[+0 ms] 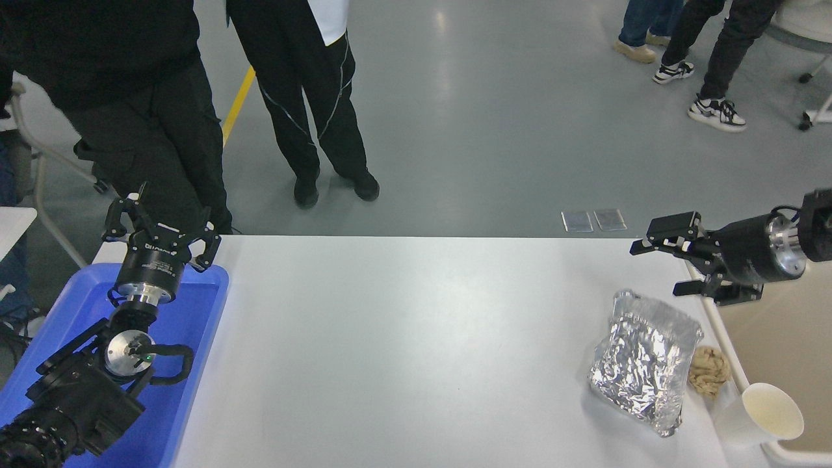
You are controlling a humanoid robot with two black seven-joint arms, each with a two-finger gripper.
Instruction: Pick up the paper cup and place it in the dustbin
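— At the table's near right corner, what leans on the bin?

— That is the paper cup (pixel 759 416), tipped on its side with its cream mouth turned toward the dustbin (pixel 727 351). Its rim touches or overlaps the bin's pale edge, so I judge it is not inside; it rests on the white table (pixel 403 351), propped against the wall.

— And the right gripper (pixel 669 263)?

— It hangs near the table's far right edge, beside the dustbin's far corner, pointing left, fingers spread apart and holding nothing. It is well apart from the cup, with the silver foil bag (pixel 643 361) and the tan paper wad (pixel 708 370) between them.

— Why does that matter?

— To reach the cup the arm likely has to come nearer and lower while clearing the foil bag. A tipped cup rolls easily, so a clumsy touch could push it away.

— The other arm?

— The left gripper (pixel 161 227) sits parked over the blue tray (pixel 195 364), fingers open, empty.
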